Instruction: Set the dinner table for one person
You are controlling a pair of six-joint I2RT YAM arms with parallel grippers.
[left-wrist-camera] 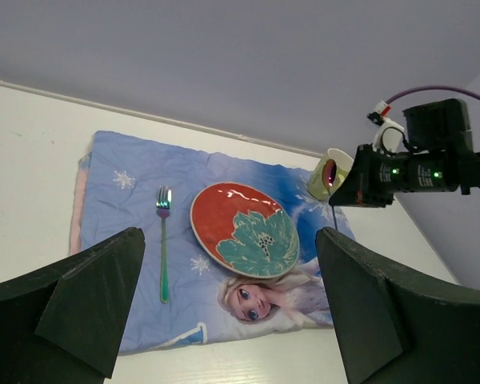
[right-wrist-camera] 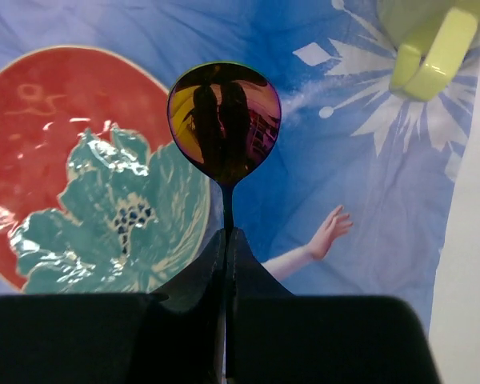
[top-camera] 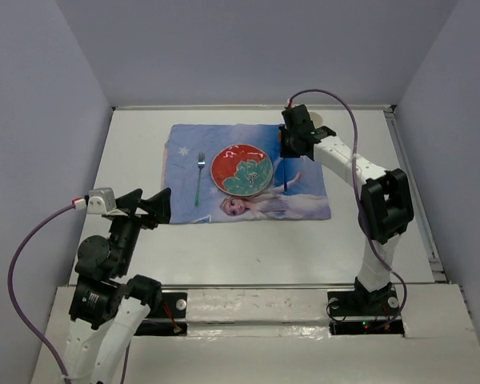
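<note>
The white dinner table carries a blue princess placemat. On the placemat are a red plate with a teal flower and a fork to its left. My right gripper is shut on the handle of a spoon, which is held bowl end up over the placemat just right of the plate. In the right wrist view the fingers pinch the thin handle. My left gripper is open and empty, raised near the table's front left, facing the plate and fork.
A yellow-green mug stands at the placemat's back right corner, close behind the right gripper; its handle shows in the right wrist view. Grey walls enclose the table on three sides.
</note>
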